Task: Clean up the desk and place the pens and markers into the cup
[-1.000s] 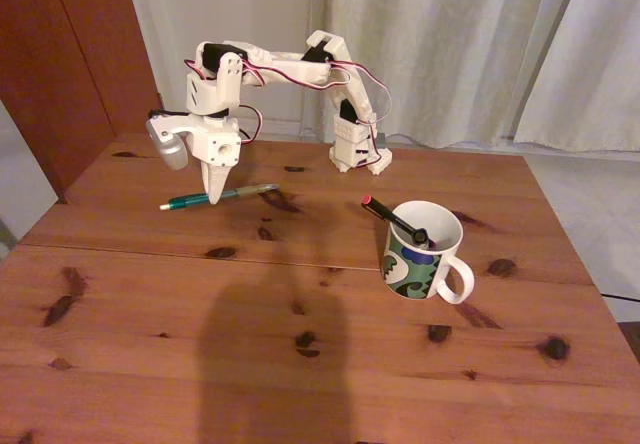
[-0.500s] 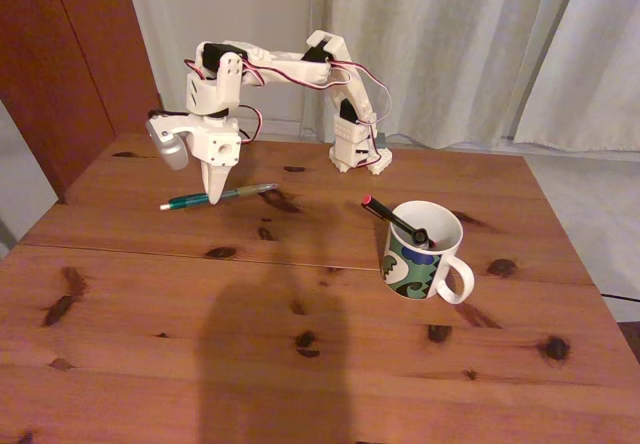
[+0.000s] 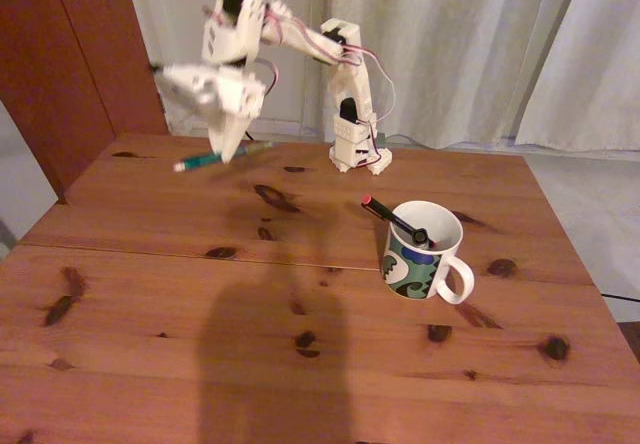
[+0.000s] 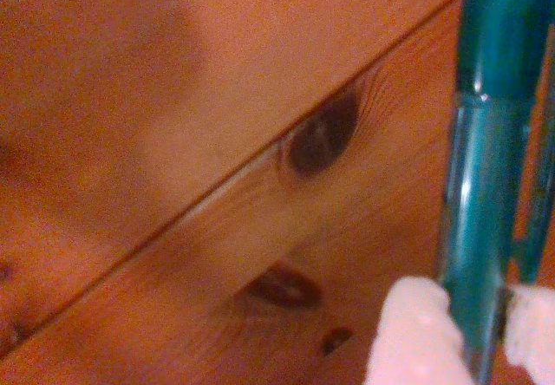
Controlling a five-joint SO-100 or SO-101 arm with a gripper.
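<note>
My gripper (image 3: 230, 152) hangs in the air above the far left part of the desk (image 3: 300, 364), shut on the teal-green pen (image 3: 195, 163), which lies roughly level across its tips. In the wrist view the pen (image 4: 486, 142) runs up between the two white fingertips (image 4: 416, 337) of the gripper (image 4: 475, 337), with the knotted wood of the desk (image 4: 173, 142) below. The cup (image 3: 425, 254) stands right of centre, handle toward the right. A black pen with a red tip (image 3: 388, 213) leans out of the cup to the left.
The arm's base (image 3: 358, 154) sits at the desk's far edge in front of pale curtains (image 3: 480, 44). A dark wooden panel (image 3: 70, 54) stands at the far left. A soft shadow (image 3: 270, 364) falls on the near desk.
The gripper has risen off the desk with the teal-green pen in it and tilted back toward the far edge. The cup and the black pen have stayed put.
</note>
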